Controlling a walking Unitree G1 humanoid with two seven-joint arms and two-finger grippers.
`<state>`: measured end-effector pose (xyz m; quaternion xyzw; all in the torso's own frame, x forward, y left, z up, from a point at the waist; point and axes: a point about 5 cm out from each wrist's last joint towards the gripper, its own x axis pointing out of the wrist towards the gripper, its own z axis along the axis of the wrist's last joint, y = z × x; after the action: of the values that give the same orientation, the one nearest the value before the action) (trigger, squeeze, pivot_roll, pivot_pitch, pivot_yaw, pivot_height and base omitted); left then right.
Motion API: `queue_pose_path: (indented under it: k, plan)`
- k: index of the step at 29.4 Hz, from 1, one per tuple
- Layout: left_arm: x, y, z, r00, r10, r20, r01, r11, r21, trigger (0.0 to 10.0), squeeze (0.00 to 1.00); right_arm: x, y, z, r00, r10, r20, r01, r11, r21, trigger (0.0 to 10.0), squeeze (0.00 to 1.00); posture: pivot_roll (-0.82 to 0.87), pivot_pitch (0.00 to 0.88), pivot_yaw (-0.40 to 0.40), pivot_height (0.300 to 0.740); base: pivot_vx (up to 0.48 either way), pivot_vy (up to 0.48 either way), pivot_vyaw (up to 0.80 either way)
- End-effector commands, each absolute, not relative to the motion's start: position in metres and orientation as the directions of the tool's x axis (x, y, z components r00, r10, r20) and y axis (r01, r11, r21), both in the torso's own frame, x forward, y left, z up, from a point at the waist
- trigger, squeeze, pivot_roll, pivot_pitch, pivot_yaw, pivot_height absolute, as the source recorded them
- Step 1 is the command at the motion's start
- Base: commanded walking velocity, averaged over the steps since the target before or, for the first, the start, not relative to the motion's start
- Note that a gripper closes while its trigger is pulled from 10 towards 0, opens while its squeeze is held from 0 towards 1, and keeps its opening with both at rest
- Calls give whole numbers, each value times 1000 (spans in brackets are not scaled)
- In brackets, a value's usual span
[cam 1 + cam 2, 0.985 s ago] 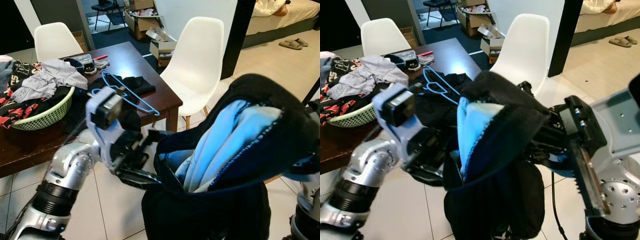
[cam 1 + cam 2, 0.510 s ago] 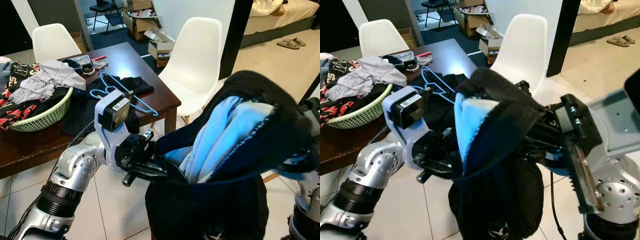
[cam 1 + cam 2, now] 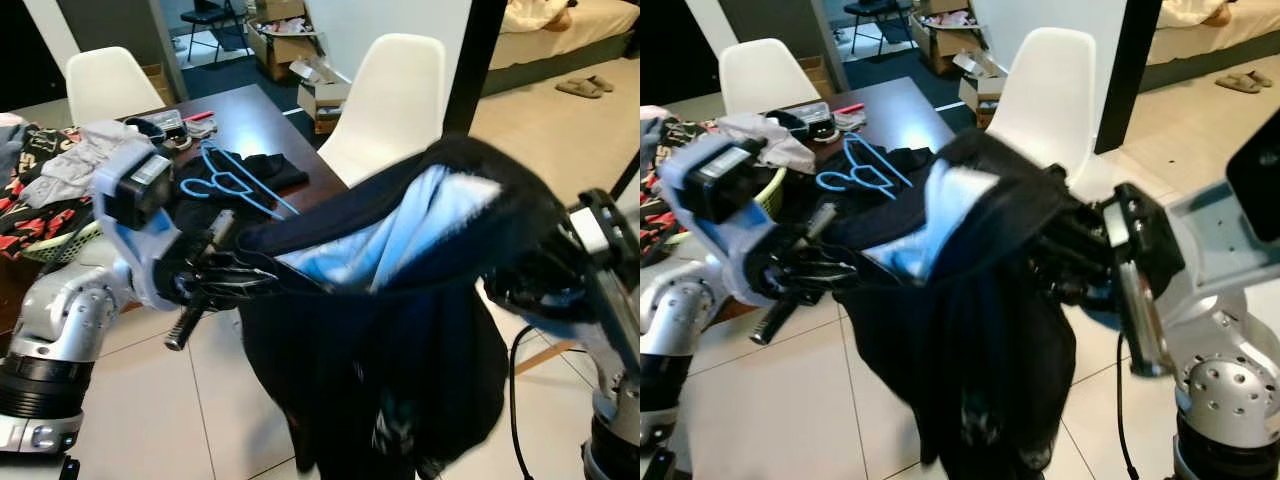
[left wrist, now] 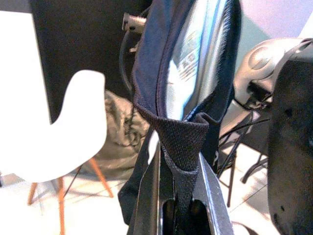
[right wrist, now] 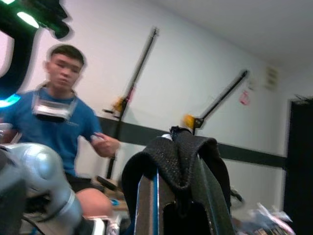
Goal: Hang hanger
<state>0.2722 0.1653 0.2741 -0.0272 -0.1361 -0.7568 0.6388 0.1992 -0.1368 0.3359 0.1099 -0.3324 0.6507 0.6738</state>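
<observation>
Across the frame's middle, left gripper [image 3: 232, 272] and right gripper [image 3: 1065, 262], jaws clenched, stretch a dark garment [image 3: 400, 330]; a blue hanger lies on the table [image 3: 262, 120] at upper left.

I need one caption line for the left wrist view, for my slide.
Left gripper pinching the hem of a dark navy garment with pale blue lining, beside a white plastic chair.

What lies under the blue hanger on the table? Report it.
The blue hanger rests on a black garment spread over the dark wooden table. Whatever lies beneath that cloth is covered. The held dark garment hides the table's near corner.
</observation>
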Motion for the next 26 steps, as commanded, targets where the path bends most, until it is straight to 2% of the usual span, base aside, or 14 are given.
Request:
queue_pose_path:
  k: [1, 2, 3, 4, 5, 7, 9, 10, 11, 13, 14, 18, 22, 26]
  plan:
    - [274, 183, 284, -119, -976, 184, 972, -77, 220, 0, 0, 214, -143, 326, 51, 807, 588, -948, 224, -225, 0, 0, -15, 121, 83, 740, 0, 0, 0]
    - [278, 198, 292, -42, -988, 150, 965, -2, 263, 0, 0, 237, -151, 311, 233, 795, 560, -919, 368, -140, 0, 0, -8, 121, 82, 740, 0, 0, 0]
    - [278, 198, 292, -42, -988, 150, 965, -2, 263, 0, 0, 237, -151, 311, 233, 795, 560, -919, 368, -140, 0, 0, -8, 121, 82, 740, 0, 0, 0]
    - [280, 209, 299, 22, -992, 120, 951, 58, 304, 0, 0, 259, -157, 292, 394, 767, 507, -871, 487, -59, 0, 0, -8, 121, 82, 740, 0, 0, 0]
    - [280, 209, 299, 22, -992, 120, 951, 58, 304, 0, 0, 259, -157, 292, 394, 767, 507, -871, 487, -59, 0, 0, -8, 121, 82, 740, 0, 0, 0]
    - [281, 216, 304, 74, -993, 92, 935, 101, 341, 0, 0, 284, -160, 264, 567, 725, 391, -791, 612, 14, 0, 0, 0, 118, 82, 740, 0, 0, 0]
    - [281, 216, 302, 87, -993, 79, 931, 109, 349, 0, 0, 290, -157, 253, 607, 726, 323, -769, 639, 9, 0, 0, 0, 118, 82, 740, 0, 0, 0]
    - [282, 214, 298, 103, -992, 67, 929, 120, 351, 0, 0, 293, -154, 244, 628, 730, 268, -758, 652, -1, 1804, 0, 0, 116, 82, 740, 0, 0, 0]
    - [285, 211, 291, 128, -990, 56, 926, 139, 352, 0, 0, 297, -153, 236, 655, 722, 223, -743, 669, 17, 10000, 0, 0, 116, 82, 740, 0, 0, 0]
    - [286, 210, 287, 144, -988, 49, 924, 152, 352, 0, 0, 299, -152, 231, 671, 714, 199, -733, 680, 31, 10000, 0, -2, 115, 82, 740, 0, 0, 0]
    - [288, 207, 279, 166, -985, 38, 922, 169, 348, 0, 0, 299, -152, 227, 676, 713, 185, -730, 682, 38, 10000, 1000, -3, 115, 83, 740, 0, 0, 0]
    - [291, 200, 261, 200, -980, -4, 920, 186, 345, 0, 0, 298, -152, 219, 669, 727, 153, -737, 675, 16, 10000, 1000, -1, 115, 85, 740, 0, 0, 0]
    - [293, 179, 229, 260, -966, 2, 925, 250, 285, 0, 0, 295, -155, 205, 658, 744, 114, -748, 664, -14, 10000, 1000, 1, 116, 85, 740, 0, 0, 0]
    - [286, 163, 192, 308, -950, -39, 929, 292, 227, 0, 0, 306, -170, 193, 738, 669, 93, -672, 740, 8, 10000, 1000, 3, 118, 83, 740, 0, 0, 0]
